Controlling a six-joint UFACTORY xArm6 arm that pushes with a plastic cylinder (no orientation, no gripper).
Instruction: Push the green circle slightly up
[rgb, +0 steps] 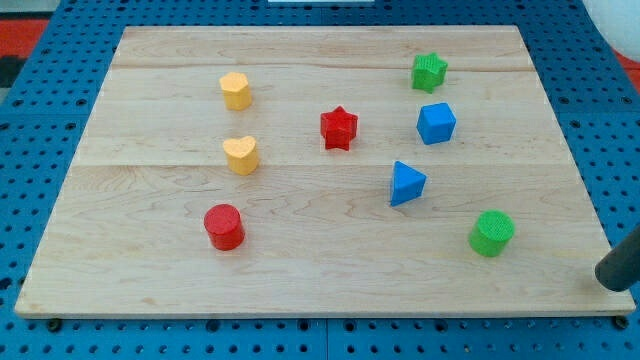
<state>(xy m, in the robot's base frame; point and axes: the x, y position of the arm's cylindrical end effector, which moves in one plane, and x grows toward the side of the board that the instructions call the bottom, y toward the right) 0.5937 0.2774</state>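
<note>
Eight blocks on the table, counted near to far. Nearest: one green circle (492, 232), low at the view's right, standing alone. Then one red cylinder (224, 226) at lower left. One blue triangle (406, 184) up and left of the green circle, well apart from it. Two yellow blocks at left: a heart (241, 155), and behind it a roughly hexagonal one (235, 90). One red star (339, 128) near the middle. One blue cube (436, 123) right of the star. Farthest: one green star (429, 71) just behind the cube. So two green, two red, two blue, two yellow.

Tool: a dark rod entered at the view's bottom right corner; my tip (612, 281) sat at the table's right edge, right of and slightly below the green circle, not touching it. It is a plain rod, so wide or narrow does not apply, and it held nothing.

The table (300, 270) was a pale wooden board made of planks, lying on a blue perforated base (30, 120) that showed on all sides.
</note>
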